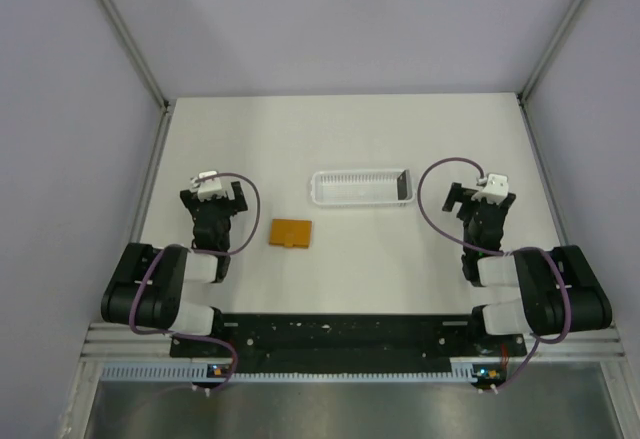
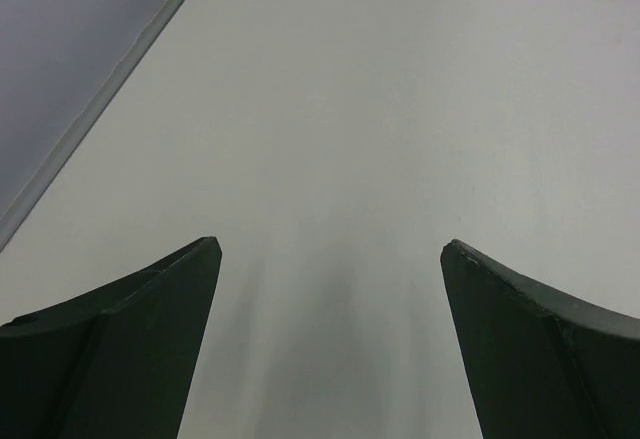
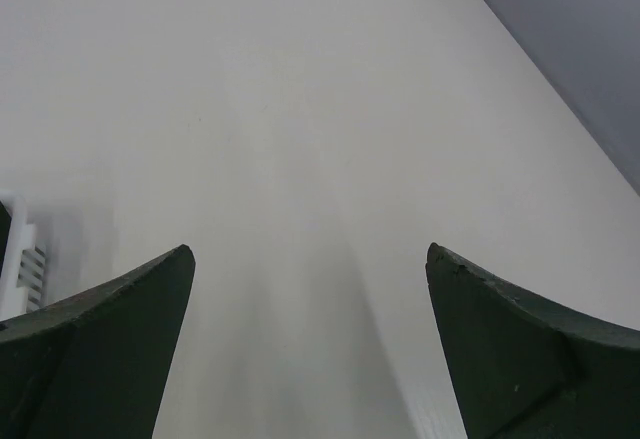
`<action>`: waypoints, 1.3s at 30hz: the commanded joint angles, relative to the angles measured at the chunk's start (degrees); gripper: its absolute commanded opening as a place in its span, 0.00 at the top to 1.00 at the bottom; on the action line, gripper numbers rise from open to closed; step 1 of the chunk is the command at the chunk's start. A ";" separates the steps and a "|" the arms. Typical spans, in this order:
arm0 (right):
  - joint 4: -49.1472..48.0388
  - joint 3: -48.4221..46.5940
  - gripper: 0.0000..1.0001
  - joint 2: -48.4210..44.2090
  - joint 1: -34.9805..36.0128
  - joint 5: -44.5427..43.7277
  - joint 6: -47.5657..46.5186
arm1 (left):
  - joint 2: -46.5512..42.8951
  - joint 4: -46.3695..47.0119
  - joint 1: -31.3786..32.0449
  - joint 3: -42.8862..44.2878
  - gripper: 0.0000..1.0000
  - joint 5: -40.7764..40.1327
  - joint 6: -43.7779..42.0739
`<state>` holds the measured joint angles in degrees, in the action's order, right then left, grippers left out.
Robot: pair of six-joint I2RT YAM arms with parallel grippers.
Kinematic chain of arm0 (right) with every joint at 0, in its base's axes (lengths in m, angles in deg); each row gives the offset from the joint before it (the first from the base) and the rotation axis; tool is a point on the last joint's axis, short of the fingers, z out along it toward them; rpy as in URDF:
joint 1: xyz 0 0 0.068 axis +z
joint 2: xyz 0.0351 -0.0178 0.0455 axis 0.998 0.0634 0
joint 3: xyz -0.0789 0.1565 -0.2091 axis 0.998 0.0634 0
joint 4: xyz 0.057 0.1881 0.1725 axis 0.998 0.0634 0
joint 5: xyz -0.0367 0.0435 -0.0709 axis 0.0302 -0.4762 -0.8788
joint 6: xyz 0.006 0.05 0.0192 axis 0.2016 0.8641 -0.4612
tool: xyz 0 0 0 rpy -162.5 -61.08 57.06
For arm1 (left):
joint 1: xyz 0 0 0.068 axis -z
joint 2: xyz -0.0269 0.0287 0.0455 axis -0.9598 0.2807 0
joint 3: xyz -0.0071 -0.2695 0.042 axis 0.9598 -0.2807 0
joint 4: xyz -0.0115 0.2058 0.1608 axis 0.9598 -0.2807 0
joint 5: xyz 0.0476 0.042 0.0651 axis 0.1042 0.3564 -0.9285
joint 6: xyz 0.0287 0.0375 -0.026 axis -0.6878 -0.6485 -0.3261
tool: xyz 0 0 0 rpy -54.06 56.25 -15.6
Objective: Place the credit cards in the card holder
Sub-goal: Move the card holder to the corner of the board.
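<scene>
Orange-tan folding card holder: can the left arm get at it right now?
Probably yes. The flat orange-tan card holder lies closed on the white table, just to the right of the left gripper, which is open and empty, with nothing between them.

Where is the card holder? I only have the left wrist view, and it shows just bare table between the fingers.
Observer: The orange card holder lies flat on the table, to the right of the left end effector and outside that camera's frame.
Operator: And the credit cards?
Observer: Something dark, apparently the credit cards, stands at the right end of a white slotted tray beyond the holder.
Operator: Is the right arm busy?
Observer: No. The right end effector is open and empty, above the table to the right of the tray.
</scene>
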<state>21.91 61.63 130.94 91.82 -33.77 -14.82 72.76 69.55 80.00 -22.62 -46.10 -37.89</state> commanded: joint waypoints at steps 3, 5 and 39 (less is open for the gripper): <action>-2.26 -1.36 0.01 0.01 -0.27 0.48 -0.24 | -0.17 2.45 -0.24 1.33 0.01 0.49 -0.47; -2.26 -1.36 0.01 0.01 -0.36 0.57 -0.24 | 0.00 2.53 -0.24 1.24 0.01 0.49 -0.47; 70.51 -21.22 0.04 -29.60 8.95 20.50 28.93 | -6.15 -55.74 4.50 28.49 0.31 27.64 17.73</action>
<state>86.67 42.83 104.30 97.22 -18.10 8.98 65.15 13.71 83.04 2.84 -28.53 -20.65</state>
